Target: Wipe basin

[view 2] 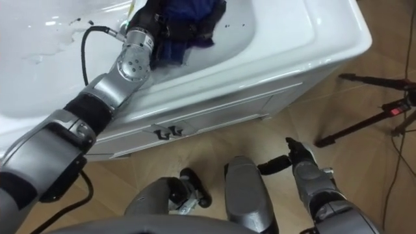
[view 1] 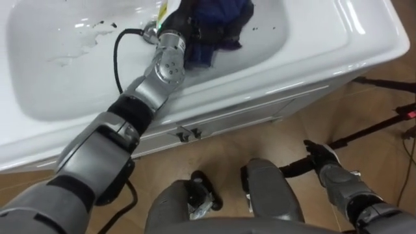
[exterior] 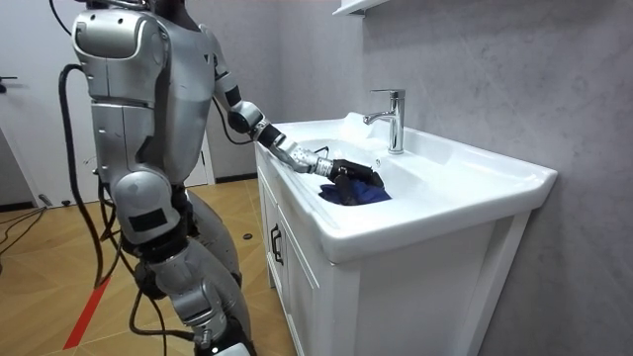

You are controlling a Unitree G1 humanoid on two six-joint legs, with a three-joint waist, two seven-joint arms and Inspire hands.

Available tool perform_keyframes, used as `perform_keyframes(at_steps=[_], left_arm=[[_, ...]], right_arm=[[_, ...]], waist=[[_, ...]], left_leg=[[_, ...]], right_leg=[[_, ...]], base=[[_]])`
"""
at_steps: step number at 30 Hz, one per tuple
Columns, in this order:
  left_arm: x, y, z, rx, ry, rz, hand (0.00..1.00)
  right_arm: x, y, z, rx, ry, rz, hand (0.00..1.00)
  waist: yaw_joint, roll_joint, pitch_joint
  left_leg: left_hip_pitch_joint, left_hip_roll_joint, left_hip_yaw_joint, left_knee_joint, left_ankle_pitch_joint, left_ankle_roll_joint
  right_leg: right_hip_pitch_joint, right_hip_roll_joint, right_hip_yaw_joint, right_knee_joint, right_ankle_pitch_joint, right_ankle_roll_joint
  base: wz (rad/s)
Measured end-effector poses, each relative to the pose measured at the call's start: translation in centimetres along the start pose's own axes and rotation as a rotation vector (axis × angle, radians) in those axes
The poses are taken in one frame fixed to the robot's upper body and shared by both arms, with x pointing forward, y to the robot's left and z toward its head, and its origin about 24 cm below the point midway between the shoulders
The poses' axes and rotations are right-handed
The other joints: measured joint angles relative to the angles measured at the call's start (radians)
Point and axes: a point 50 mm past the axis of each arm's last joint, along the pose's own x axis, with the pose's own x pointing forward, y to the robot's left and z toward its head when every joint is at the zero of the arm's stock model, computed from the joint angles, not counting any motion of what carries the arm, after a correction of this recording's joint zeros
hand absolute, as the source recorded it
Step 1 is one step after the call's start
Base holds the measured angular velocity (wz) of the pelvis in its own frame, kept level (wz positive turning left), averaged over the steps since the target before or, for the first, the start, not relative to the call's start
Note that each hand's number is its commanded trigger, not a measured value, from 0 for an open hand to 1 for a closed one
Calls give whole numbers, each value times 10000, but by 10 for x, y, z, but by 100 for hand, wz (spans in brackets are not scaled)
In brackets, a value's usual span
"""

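Note:
A white basin (view 1: 338, 39) sits on a white cabinet in front of me. Inside it, at the right side, lies a crumpled dark blue cloth (view 1: 224, 19). My left arm reaches over the front rim, and my left hand (view 1: 182, 26) rests on the cloth with its fingers curled into it. In the room view the same left hand (exterior: 344, 168) lies on top of the cloth (exterior: 361, 191), below the faucet (exterior: 394, 119). My right hand (view 1: 322, 159) hangs low beside my right thigh, away from the basin, with relaxed fingers and nothing in it.
Water streaks and a few dark specks (view 1: 104, 26) mark the basin's left part. Two dark handles (view 1: 188, 134) sit on the cabinet doors. Black tripod legs (view 1: 377, 123) stand on the wooden floor to my right.

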Motion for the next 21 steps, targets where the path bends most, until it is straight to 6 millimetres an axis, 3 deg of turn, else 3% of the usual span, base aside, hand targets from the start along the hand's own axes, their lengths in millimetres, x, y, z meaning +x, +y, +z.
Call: perform_keyframes(at_steps=[6,12,13,16,19,21], left_arm=[[0,-3,2,539,-234,-142,100],[-7,-3,-10,3145,-815,141,100],[-7,-1,-11,3589,-933,222,100],[-7,10,-19,5148,-1208,533,100],[-10,34,-44,6540,-656,605,100],[-13,47,-57,7088,-122,658,100]], right_arm=[[0,-3,-1,100,31,34,0],[-1,-7,-8,128,201,212,0],[-2,-9,-11,376,291,167,0],[-3,-14,-16,800,448,40,0],[-4,-17,-21,796,590,156,0],[-5,-25,-26,864,724,-15,0]], waist=[[-3,111,-7],[-10,50,35],[-9,104,2],[-13,94,9],[-74,150,30],[-104,252,66]], left_leg=[[8,-4,4,-65,8,13],[484,-14,272,-262,14,2],[475,1,293,-220,13,1],[446,63,434,-164,7,-5],[443,333,575,-29,-94,-94],[451,370,605,-27,-93,-99]], right_leg=[[7,-4,29,-6,-3,5],[307,-14,185,-71,-5,9],[270,6,238,-53,-5,9],[141,78,390,13,-2,5],[110,333,581,-22,105,-73],[10,362,602,-12,138,-112]], base=[[0],[-11],[-5],[-15],[-28],[-16]])
